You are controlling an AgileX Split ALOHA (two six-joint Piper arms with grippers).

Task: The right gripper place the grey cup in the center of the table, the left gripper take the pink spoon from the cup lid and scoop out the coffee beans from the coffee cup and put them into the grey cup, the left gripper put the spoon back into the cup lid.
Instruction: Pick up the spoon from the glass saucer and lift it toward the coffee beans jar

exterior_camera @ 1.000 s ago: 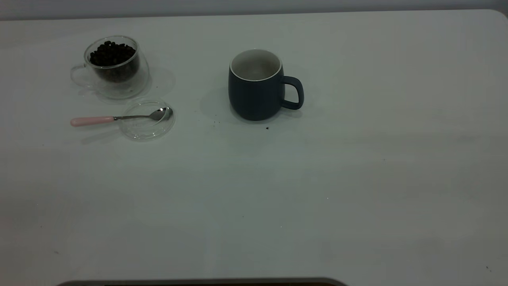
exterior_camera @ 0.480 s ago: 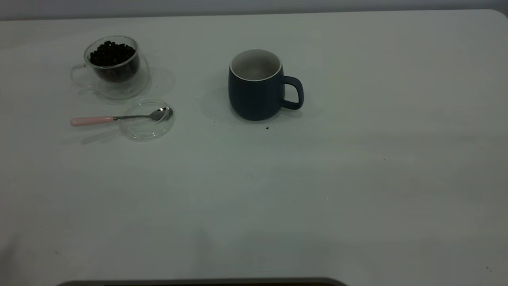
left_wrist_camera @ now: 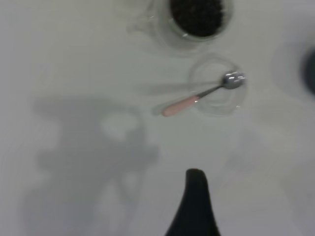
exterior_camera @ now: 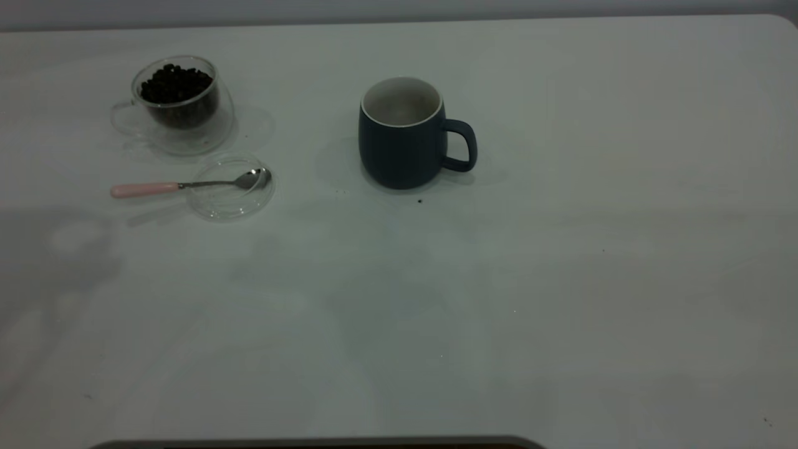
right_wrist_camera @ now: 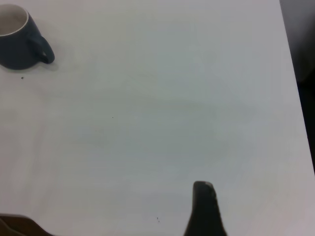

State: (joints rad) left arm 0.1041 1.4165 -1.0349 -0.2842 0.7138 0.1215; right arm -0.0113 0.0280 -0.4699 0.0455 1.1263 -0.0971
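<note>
Nothing shifted: one grey cup [exterior_camera: 402, 134], one coffee cup [exterior_camera: 177, 103], one pink spoon [exterior_camera: 187, 185]; pincer spread unreadable.

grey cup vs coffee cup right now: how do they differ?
The grey cup is opaque dark blue-grey with a white interior; the coffee cup is clear glass. The grey cup looks empty, while the coffee cup holds coffee beans. In the exterior view the grey cup's handle points right and the coffee cup's points left. The grey cup looks bigger. Both stand upright on the table, each with a loop handle.
</note>
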